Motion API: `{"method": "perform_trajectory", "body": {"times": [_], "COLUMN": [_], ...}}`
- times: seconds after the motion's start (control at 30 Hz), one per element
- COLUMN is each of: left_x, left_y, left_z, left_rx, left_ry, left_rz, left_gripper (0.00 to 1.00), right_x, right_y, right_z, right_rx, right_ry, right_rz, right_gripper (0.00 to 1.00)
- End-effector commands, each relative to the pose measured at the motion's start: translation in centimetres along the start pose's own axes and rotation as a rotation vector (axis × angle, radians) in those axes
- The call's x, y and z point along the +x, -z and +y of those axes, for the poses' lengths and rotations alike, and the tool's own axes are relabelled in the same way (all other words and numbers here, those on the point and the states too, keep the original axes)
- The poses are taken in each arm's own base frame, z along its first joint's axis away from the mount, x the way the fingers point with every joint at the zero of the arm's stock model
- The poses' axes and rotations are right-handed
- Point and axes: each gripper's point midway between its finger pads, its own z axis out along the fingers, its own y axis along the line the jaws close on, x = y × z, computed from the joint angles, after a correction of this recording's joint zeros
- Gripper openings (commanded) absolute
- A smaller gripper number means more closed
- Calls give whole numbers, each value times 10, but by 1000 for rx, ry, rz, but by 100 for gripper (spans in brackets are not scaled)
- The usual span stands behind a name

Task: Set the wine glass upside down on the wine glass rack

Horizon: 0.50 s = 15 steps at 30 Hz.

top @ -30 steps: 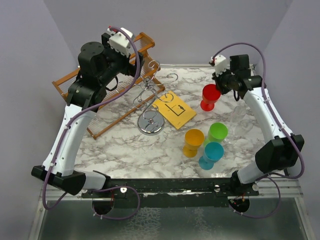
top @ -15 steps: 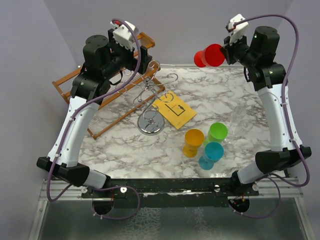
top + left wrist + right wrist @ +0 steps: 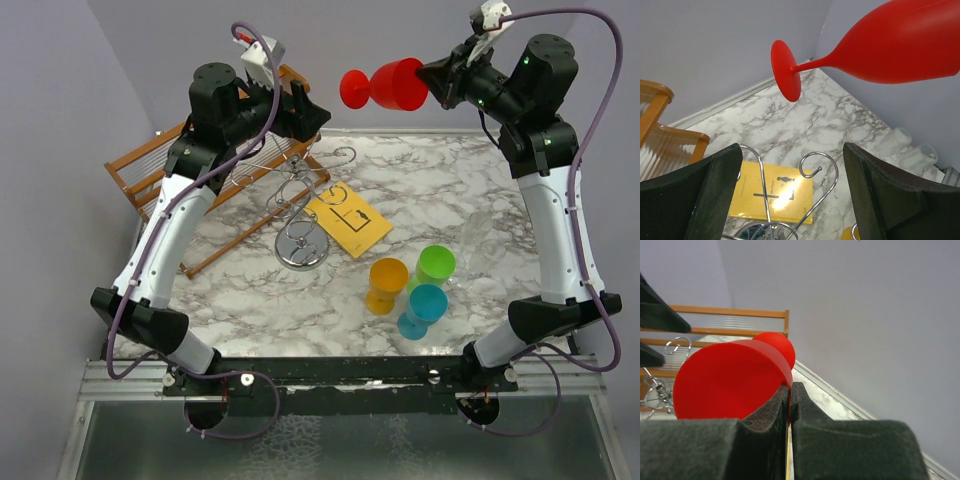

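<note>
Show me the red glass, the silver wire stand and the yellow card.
red wine glass point(image 3: 400, 85), overhead view, on its bowl.
wine glass rack point(image 3: 302, 248), overhead view, on its round base.
yellow card point(image 3: 350, 220), overhead view, on its middle.

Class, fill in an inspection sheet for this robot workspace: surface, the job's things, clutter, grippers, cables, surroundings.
Surface: marbled table top; no spills seen.
Job's things: red wine glass held sideways in the air, foot toward the left arm; silver wire wine glass rack stands on the table, no glass on it.
Clutter: wooden slatted rack, yellow card; orange glass, green glass and blue glass upright, close together.
Grippers: right gripper shut on the glass's rim; left gripper open, empty, above the rack.
Cables: purple cables loop along both arms; no snag seen.
Surroundings: plain pale walls; nothing else seen.
</note>
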Motion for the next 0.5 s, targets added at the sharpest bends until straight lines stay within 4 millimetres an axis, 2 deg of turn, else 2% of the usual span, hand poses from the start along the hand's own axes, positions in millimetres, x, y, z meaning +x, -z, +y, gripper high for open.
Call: {"method": "perform_trajectory", "body": {"times": [0.0, 0.23, 0.47], "left_x": [-16, -17, -13], "left_y": [-10, -10, -15], "left_z": [-20, -7, -8], "left_rx": [117, 200, 244], "left_ry": [69, 217, 256], "left_rz": [-48, -68, -56], "left_gripper": [84, 79, 72], "right_x": [-32, -26, -18], "right_y": [7, 8, 5], "right_z": [23, 30, 41], "right_rx": [-95, -123, -185], "right_ry": [-52, -128, -199], "right_rz": [-99, -82, -66], "right_gripper": [1, 1, 1]}}
